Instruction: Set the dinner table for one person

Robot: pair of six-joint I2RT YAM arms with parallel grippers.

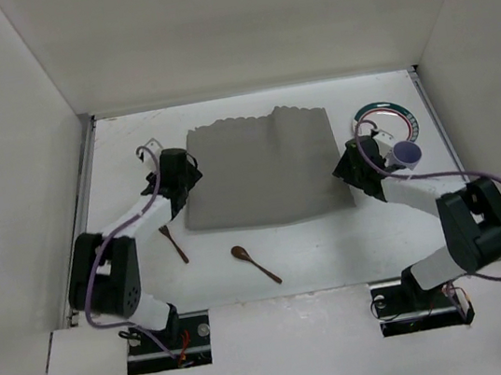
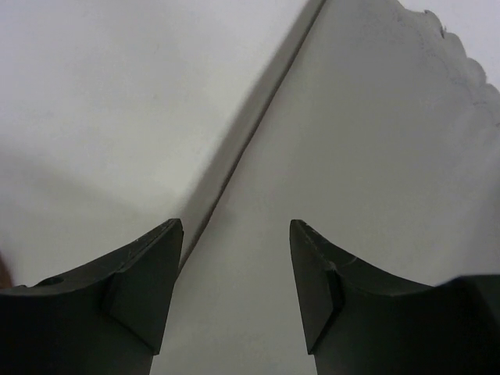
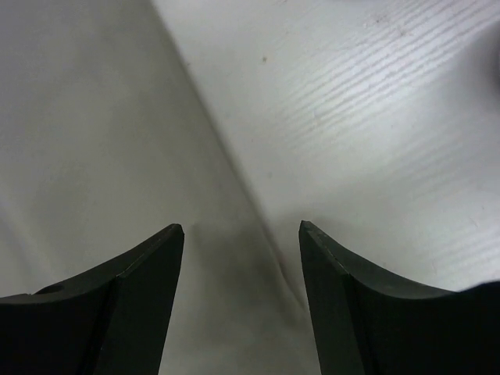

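White dinner table point(image 1: 334, 241) lies under both parted, empty grippers, left point(image 2: 236, 266) and right point(image 3: 241, 269).

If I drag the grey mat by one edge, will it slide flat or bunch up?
Probably bunch: the grey mat looks like soft cloth, already rippled along its far edge with a crease near the right. It lies thin on the smooth dinner table, so it may slide easily, but one-sided pulling would likely fold it.
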